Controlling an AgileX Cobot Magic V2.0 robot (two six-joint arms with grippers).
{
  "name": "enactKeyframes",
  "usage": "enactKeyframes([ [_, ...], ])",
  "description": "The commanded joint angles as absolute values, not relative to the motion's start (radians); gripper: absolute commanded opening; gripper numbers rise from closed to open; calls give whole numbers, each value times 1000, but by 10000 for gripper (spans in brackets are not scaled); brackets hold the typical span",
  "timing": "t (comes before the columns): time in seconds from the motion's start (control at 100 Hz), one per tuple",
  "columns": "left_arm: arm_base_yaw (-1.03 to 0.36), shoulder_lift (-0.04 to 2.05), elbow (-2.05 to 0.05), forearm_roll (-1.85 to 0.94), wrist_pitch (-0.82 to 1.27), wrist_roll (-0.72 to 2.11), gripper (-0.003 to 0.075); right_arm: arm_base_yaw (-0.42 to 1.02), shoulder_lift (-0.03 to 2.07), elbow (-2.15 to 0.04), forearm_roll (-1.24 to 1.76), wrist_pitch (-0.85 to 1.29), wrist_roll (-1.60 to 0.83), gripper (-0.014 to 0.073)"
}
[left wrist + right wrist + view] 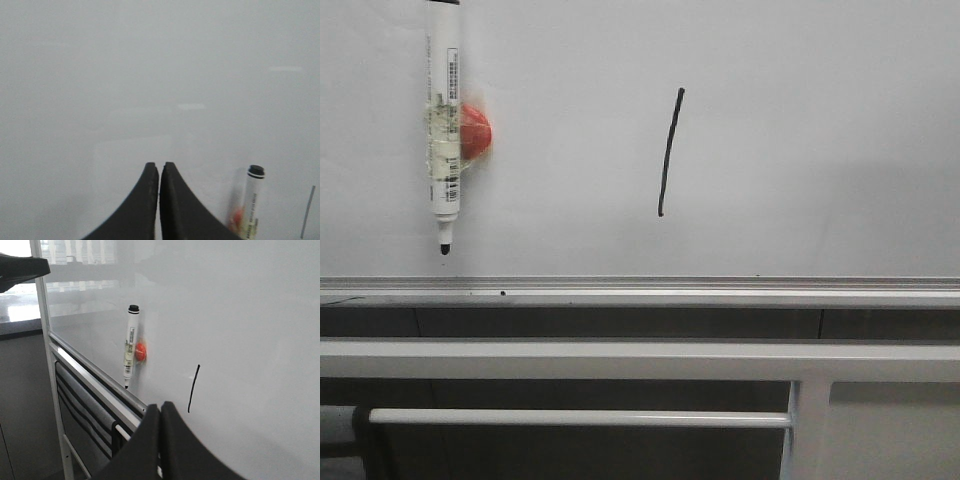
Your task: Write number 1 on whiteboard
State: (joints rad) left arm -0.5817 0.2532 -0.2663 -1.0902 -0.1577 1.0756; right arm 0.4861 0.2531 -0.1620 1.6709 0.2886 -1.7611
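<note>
we see the whiteboard (800, 150) standing upright, a large glossy white surface with a silver rail along its bottom edge. on the board there is the number 1 (670, 152), a thin black stroke, a little slanted. to the left of it, well apart, a marker (443, 130) hangs on the board with its tip down, taped to a red magnet (475, 133). below the rail we see the grey frame bars (620, 360) that carry the board.
</note>
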Motion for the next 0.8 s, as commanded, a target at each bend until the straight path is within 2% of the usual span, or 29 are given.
enactKeyframes([
  [0.0, -479, 226, -295, -1072, -104, 1065, -20, 481, 261, -190, 1685, 304, -1761, -63],
  [0.25, -254, 204, -295, -1081, -33, 1065, -20, 481, 261, -190, 1685, 304, -1761, -63],
  [0.48, -206, 204, -287, -1060, -44, 1057, -20, 481, 261, -190, 1685, 302, -1761, -63],
  [0.79, -183, 182, -213, -356, -69, 278, -20, 481, 261, -190, 1685, 302, -1761, -63],
])
